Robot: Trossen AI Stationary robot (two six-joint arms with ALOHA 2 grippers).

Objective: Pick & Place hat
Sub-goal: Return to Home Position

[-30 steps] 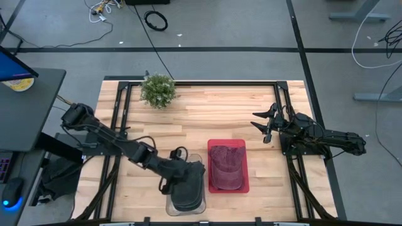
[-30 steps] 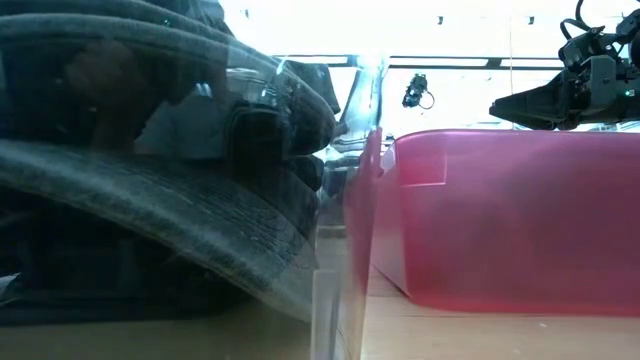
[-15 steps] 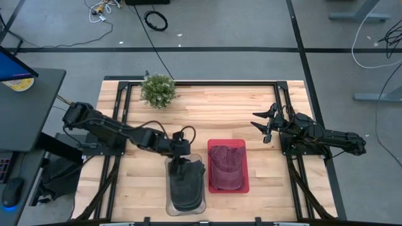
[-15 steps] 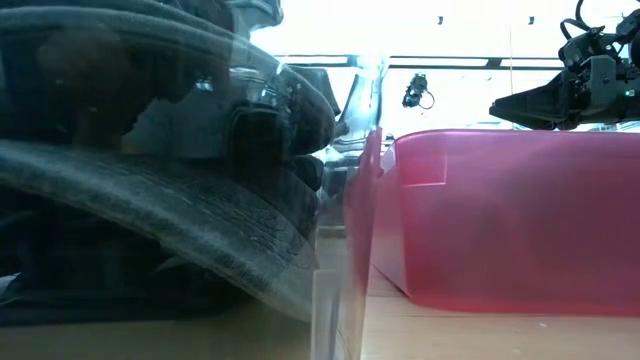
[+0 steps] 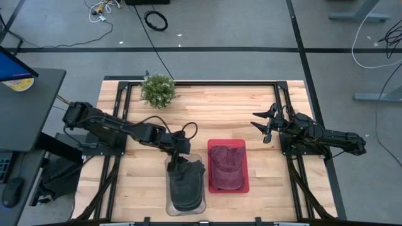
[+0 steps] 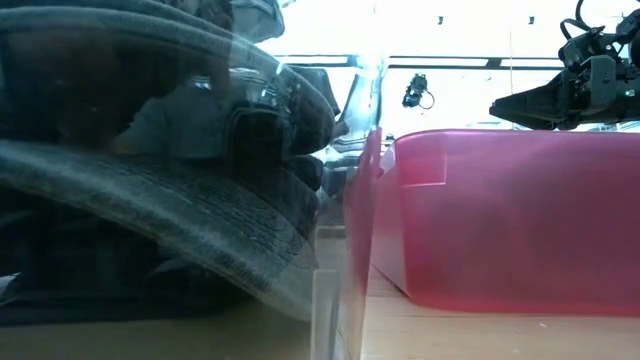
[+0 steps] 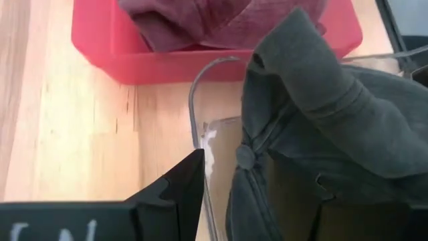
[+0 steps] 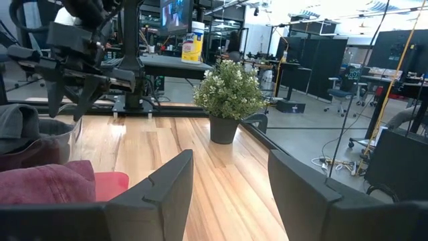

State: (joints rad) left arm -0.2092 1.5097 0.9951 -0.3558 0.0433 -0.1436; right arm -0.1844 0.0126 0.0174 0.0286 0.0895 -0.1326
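Note:
A dark grey hat (image 5: 186, 182) lies in a clear bin (image 5: 168, 204) near the table's front edge; the left wrist view shows it too (image 7: 314, 114), its far end bunched up above the bin's rim (image 7: 197, 94). My left gripper (image 5: 180, 156) hovers open over the bin's far end, one finger (image 7: 177, 191) beside the rim. A maroon hat (image 5: 226, 166) lies in a red bin (image 5: 244, 164) just right of the clear bin. My right gripper (image 5: 262, 129) waits open at the table's right side.
A small potted plant (image 5: 157, 90) stands at the far left of the table. Black frame rails run along the table's left and right sides. Bare wood lies between the bins and the plant. In the low view the clear bin with the hat (image 6: 150, 200) fills the left.
My left gripper has drawn back from over the dark grey hat toward the table's far edge and now stands over the clear bin's far end. The hat stays in the bin.

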